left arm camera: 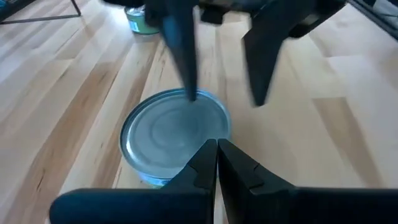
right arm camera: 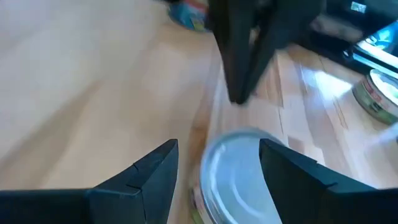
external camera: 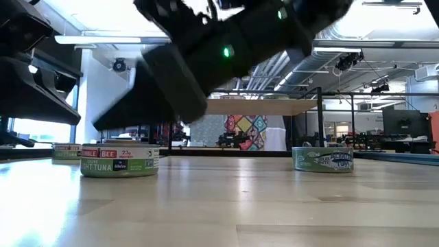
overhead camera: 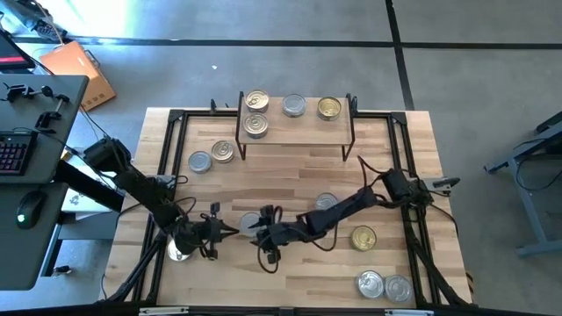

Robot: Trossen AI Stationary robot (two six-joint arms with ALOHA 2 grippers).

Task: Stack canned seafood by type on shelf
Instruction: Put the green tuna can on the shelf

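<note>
Both arms meet near the front middle of the table. The right gripper (right arm camera: 217, 165) has its fingers spread apart, and a silver-lidded tin (right arm camera: 233, 171) sits right there, partly between the two fingers, with the lid's edge close against one of them; whether the fingers touch it cannot be told. In the high view that same right gripper (overhead camera: 257, 230) points toward the left arm, with the tin (overhead camera: 249, 221) at its tips.

The left gripper (left arm camera: 217, 149) is pinched fully closed, nothing between its fingers, and its closed tip hangs just over the near rim of the tin (left arm camera: 174, 130). Across the tin from it, the right arm's two dark fingers (left arm camera: 183, 56) come down, one tip meeting the lid's far edge.

From above, the left gripper (overhead camera: 230, 230) faces the right one nose to nose, the tin just between them.

Well beyond both grippers stands the shelf (overhead camera: 294, 132), carrying four tins (overhead camera: 256, 99) on top.
</note>
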